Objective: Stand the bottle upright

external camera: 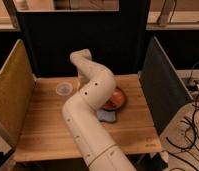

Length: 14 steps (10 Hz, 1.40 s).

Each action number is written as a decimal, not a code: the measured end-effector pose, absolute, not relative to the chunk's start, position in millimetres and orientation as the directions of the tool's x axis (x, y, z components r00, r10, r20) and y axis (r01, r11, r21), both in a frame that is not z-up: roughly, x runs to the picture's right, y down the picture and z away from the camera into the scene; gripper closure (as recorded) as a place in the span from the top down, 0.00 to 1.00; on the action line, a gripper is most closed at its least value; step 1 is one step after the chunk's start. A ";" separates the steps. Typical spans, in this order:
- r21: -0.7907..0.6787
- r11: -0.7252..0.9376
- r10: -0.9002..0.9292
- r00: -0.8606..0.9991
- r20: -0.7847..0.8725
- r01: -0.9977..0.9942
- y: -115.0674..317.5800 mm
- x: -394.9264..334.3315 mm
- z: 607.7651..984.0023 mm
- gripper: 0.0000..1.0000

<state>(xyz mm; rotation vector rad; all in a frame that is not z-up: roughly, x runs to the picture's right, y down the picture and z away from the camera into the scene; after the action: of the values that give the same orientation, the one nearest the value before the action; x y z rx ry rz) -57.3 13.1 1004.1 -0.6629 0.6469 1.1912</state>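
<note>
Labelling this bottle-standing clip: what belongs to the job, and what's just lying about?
Job: bottle, not visible, perhaps behind the arm; gripper, hidden there too, right of the cup.
Lying about: cup, orange dish, blue item.

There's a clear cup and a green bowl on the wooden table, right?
Not quite. The bowl is orange, not green, as the camera view shows. The clear cup and the bowl are both on the wooden table. The gripper is out of sight behind the arm, toward the back of the table.
</note>
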 end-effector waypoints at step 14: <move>-0.212 0.156 0.711 0.259 -0.654 -0.965 -53.4 -59.4 976.0 0.00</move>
<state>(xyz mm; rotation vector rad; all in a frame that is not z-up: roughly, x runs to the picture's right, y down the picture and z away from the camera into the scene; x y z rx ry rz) -59.4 -53.4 976.0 -0.6754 0.4550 1.2604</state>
